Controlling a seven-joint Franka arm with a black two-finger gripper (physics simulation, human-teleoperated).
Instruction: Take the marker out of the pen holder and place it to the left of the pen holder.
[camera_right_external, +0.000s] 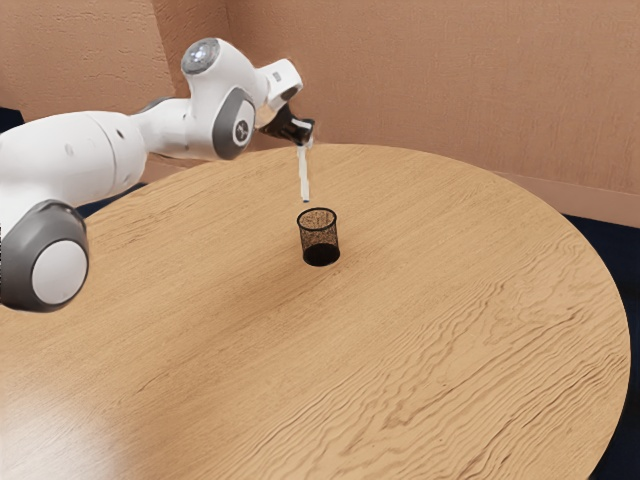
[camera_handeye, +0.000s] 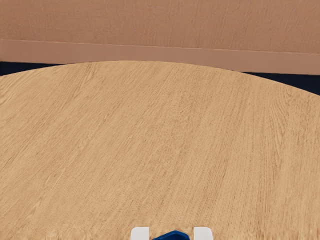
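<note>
OK, marker (camera_right_external: 304, 175) hangs approx. vert. from hand (camera_right_external: 306, 143).

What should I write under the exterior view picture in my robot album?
A white robot arm holds a marker clear of the black pen holder on a round wooden table.

Pen holder (camera_right_external: 320, 238) upright on surface (camera_right_external: 420, 330), ext. view: nr far edge, w/ more surface to ext. view's L, R & front. Marker (camera_right_external: 304, 175) in hand (camera_right_external: 307, 142), approx. vert., lower end above surface, out of & apart fr. pen holder. Wall (camera_right_external: 430, 80) behind surface. Arm (camera_right_external: 80, 155) in fr. ext. view's L.
</note>
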